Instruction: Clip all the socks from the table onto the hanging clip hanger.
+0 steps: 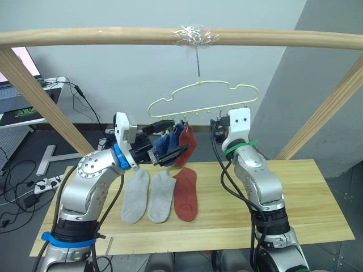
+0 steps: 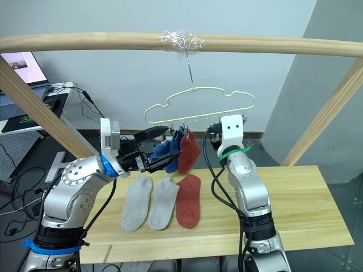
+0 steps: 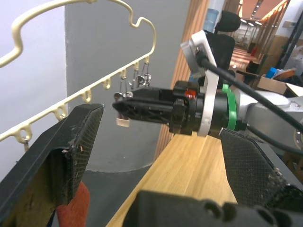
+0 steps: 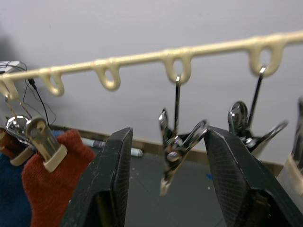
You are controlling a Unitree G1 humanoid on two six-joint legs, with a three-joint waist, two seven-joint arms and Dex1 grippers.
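Observation:
The clip hanger (image 1: 199,93) hangs by its hook from a wooden pole. Blue socks (image 1: 164,145) and a rust red sock (image 1: 189,144) hang from its left clips. Two light grey socks (image 1: 136,195) (image 1: 161,196) and a second rust red sock (image 1: 185,194) lie flat side by side on the table (image 1: 306,192). My left gripper (image 1: 178,135) is open, one finger above and one below the hanging blue socks, holding nothing. My right gripper (image 4: 168,135) is open at the hanger's right side, with a bare metal clip (image 4: 177,142) between its fingers.
The round wooden pole (image 1: 85,35) spans the top, with slanted wooden struts (image 1: 45,96) (image 1: 326,116) at both sides. A desk with a laptop (image 1: 17,96) and floor cables (image 1: 22,187) are at the far left. The table's right half is bare wood.

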